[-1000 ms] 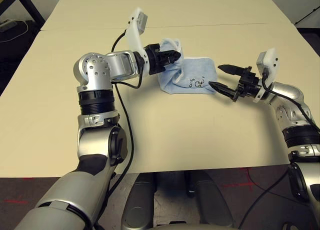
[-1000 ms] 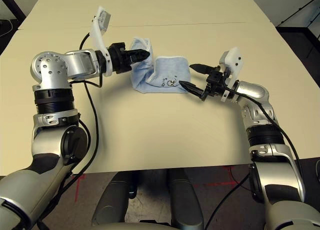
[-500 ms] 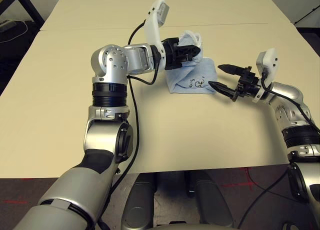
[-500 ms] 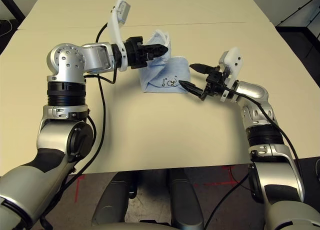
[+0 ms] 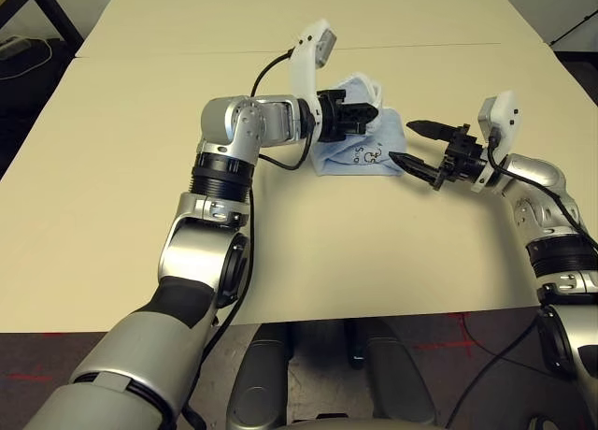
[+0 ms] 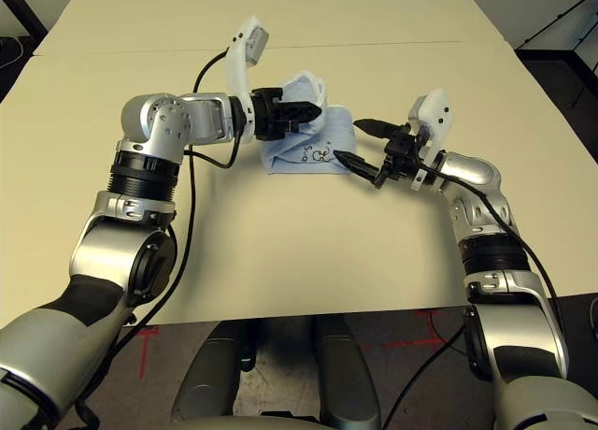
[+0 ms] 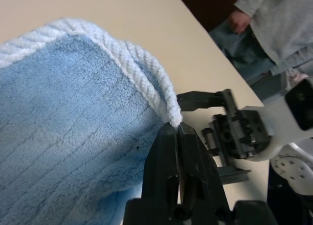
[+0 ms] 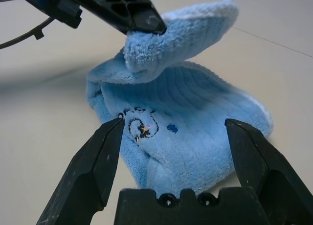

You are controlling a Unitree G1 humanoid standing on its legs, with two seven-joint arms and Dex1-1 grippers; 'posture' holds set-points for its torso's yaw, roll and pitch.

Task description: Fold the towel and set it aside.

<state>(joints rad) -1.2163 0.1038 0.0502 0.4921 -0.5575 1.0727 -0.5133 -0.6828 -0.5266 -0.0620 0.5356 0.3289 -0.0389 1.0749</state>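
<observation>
Wide bare table (image 5: 308,262) lay all around — edges well off. The towel (image 5: 369,150) sat mid-table, one white-edged corner pinched up by the closed left gripper (image 5: 372,115); the right gripper (image 5: 409,142) hung spread just beside it — not touching.

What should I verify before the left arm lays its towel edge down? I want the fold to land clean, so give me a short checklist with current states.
1. Left gripper pinches the towel by its white edging: ok, fingers shut on the hem.
2. Held edge is lifted clear of the lower layer: ok, it arches above the rest in the right wrist view.
3. Right gripper is off the cloth: ok, fingers open, just beside the towel's near end.
4. Lower layer lies flat on the table: not ok, it is bunched and rounded.
5. Edges will line up when laid down: cannot tell, the far hem is hidden.
</observation>
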